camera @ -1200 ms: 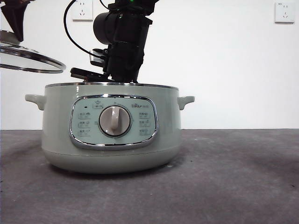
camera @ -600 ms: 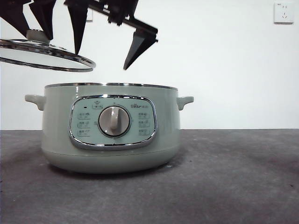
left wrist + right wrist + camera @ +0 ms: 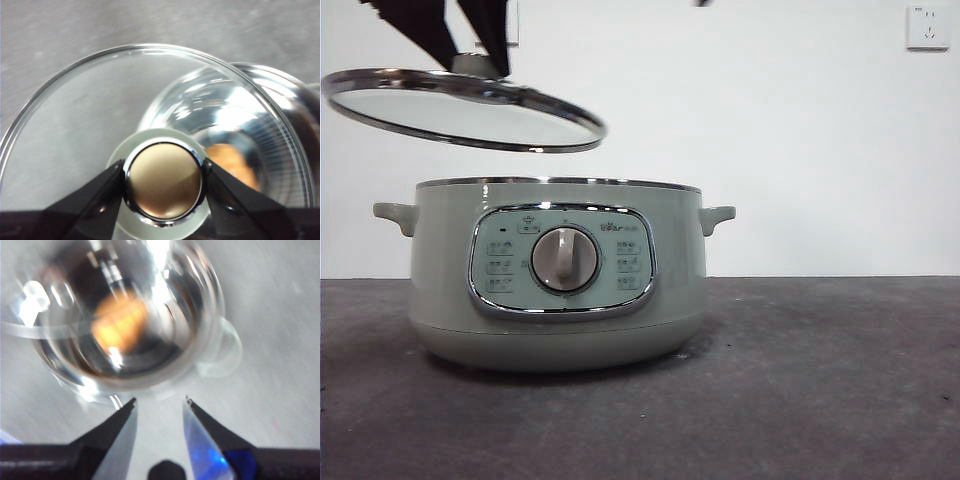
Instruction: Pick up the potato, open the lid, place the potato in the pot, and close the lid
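Note:
The sage-green pot stands on the table with its mouth uncovered. Inside it lies the orange-brown potato, blurred in the right wrist view and seen through the glass in the left wrist view as the potato. My left gripper is shut on the knob of the glass lid. It holds the lid tilted in the air above the pot's left half, with the left gripper at the top of the front view. My right gripper hangs open and empty high above the pot.
The pot has a stubby handle on each side and a dial panel facing the front camera. The grey table stretches to the right. A wall socket sits at the upper right.
The right gripper rose out of the pot with open jaws and left the front view. The left gripper carried the lid rightward, over the pot's left half.

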Motion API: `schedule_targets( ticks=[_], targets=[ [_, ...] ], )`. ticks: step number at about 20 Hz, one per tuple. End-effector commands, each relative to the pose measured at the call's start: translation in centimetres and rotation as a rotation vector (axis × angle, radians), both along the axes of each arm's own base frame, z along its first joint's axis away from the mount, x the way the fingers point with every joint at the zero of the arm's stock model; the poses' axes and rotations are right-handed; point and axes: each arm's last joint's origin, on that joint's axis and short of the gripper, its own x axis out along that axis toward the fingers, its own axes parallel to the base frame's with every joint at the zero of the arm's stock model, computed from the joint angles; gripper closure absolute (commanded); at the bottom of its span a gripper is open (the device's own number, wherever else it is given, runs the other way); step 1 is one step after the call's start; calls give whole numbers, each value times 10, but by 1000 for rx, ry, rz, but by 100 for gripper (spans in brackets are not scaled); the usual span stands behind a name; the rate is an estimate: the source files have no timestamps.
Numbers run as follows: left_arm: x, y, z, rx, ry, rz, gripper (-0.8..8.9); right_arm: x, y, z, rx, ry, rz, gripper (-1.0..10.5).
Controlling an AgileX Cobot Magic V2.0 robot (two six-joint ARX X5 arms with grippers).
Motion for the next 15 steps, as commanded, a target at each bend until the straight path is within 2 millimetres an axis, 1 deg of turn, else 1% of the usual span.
schedule_targets(
  ticks=[1, 2, 3, 4, 5, 6, 7, 9, 11, 15],
  targets=[
    [-5, -10, 9, -42, -43, -11, 826, -18, -20, -9, -64, 22, -13, 788],
    [-7, -15, 9, -46, -42, -21, 826, -24, -27, -9, -65, 20, -19, 786],
    [-9, -19, 9, -48, -41, -35, 826, -31, -33, -9, -63, 18, -26, 735],
    [-11, -23, 9, -47, -39, -47, 826, -36, -39, -8, -59, 13, -27, 637],
    [-13, -27, 8, -47, -38, -61, 826, -42, -45, -7, -52, 10, -32, 506],
    [-15, -31, 8, -47, -37, -75, 826, -48, -52, -6, -44, 4, -34, 406],
    [-17, -35, 8, -50, -35, -85, 826, -54, -58, -5, -38, -2, -34, 373],
    [-20, -42, 8, -51, -35, -105, 826, -67, -71, -5, -26, -13, -41, 374],
    [-19, -48, 4, -46, -22, -120, 826, -78, -83, -6, -10, -19, -54, 375],
    [-8, -57, -13, -20, 31, -125, 826, -103, -109, -11, 21, -50, -85, 375]
  ],
)
